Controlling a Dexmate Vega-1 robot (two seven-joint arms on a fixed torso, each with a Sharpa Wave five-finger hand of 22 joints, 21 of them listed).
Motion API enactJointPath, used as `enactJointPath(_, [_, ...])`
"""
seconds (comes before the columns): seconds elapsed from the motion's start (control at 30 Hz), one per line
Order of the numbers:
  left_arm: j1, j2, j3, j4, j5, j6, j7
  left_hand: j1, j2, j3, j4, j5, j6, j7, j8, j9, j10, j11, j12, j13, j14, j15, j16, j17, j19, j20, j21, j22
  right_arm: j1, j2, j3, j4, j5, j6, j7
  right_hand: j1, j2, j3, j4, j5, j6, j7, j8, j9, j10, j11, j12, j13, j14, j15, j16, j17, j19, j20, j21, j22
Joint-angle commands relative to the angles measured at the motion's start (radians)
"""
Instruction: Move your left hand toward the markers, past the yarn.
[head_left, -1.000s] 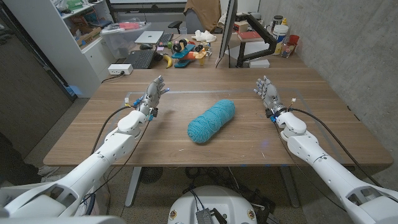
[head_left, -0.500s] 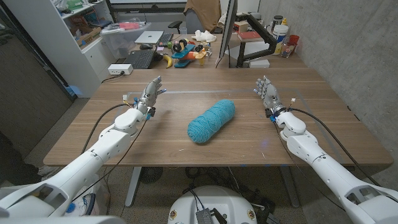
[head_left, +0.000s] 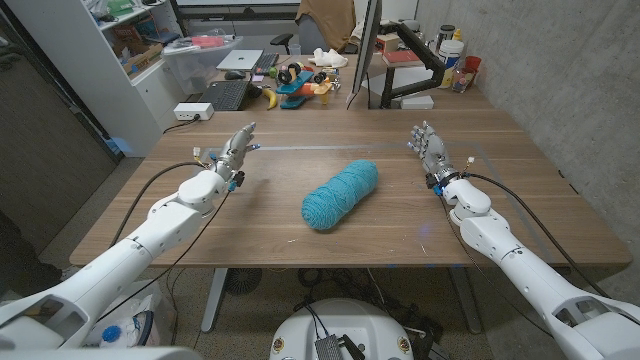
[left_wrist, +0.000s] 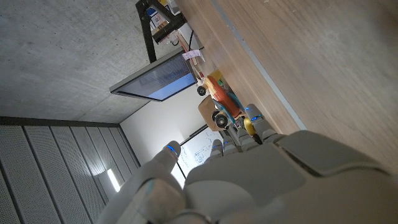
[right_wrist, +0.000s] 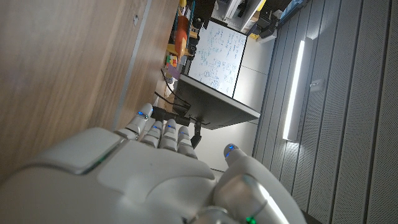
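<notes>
Head view gives me the whole brown wooden table (head_left: 300, 235) from above. At its centre lies the teal skein of yarn (head_left: 340, 194), a long soft roll placed diagonally, one end toward 1 o'clock and the other toward 7 o'clock. It touches neither hand.

My left hand (head_left: 232, 152) is at about 10 o'clock from the yarn, well apart from it, over the far left part of the table. Its fingers are stretched out and slightly spread, pointing toward the far edge, and it holds nothing. It does not touch the wood but is well above it. Near its fingertips, at the far left table edge, I see no small objects.

My right hand (head_left: 430, 150) is at about 2 o'clock from the yarn, also well apart, with fingers extended upward and close together, and nothing in it.

Behind the far edge there is a second desk with a black keyboard (head_left: 224, 95), a yellow banana (head_left: 270, 97) and a dark monitor on a stand (head_left: 364, 50).

Left wrist view shows the back of the left hand (left_wrist: 249, 180) with extended fingers, the wooden surface beside it.
</notes>
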Motion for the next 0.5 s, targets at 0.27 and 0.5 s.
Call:
enactJointPath(0.27, [0.017, 0.108, -0.012, -0.163, 0.072, 0.187, 0.137, 0.009, 0.109, 0.010, 0.003, -0.001, -0.026, -0.012, -0.005, 0.004, -0.069, -0.005, -0.005, 0.005, -0.107, -0.022, -0.002, 0.002, -0.222, -0.027, -0.007, 0.003, 0.004, 0.004, -0.003, 0.008, -0.006, 0.005, 0.001, -0.002, 0.122, 0.002, 0.000, 0.009, 0.003, 0.009, 0.009, 0.002, 0.001, 0.009, 0.007, 0.004, -0.012, 0.001, 0.004, 0.005, -0.003, -0.104, -0.005, 0.003])
enactJointPath(0.5, [0.007, 0.147, 0.012, -0.257, 0.142, 0.351, 0.243, 0.007, 0.108, 0.012, 0.003, -0.003, -0.035, -0.019, -0.009, 0.004, -0.090, -0.006, -0.012, 0.005, -0.121, -0.021, -0.007, 0.003, -0.231, -0.021, -0.013, 0.003, 0.005, 0.004, -0.004, 0.010, -0.008, 0.007, 0.001, -0.002, 0.122, 0.002, 0.000, 0.010, 0.004, 0.009, 0.009, 0.002, 0.002, 0.008, 0.007, 0.004, -0.011, 0.002, 0.005, 0.005, -0.002, -0.104, -0.007, 0.003])
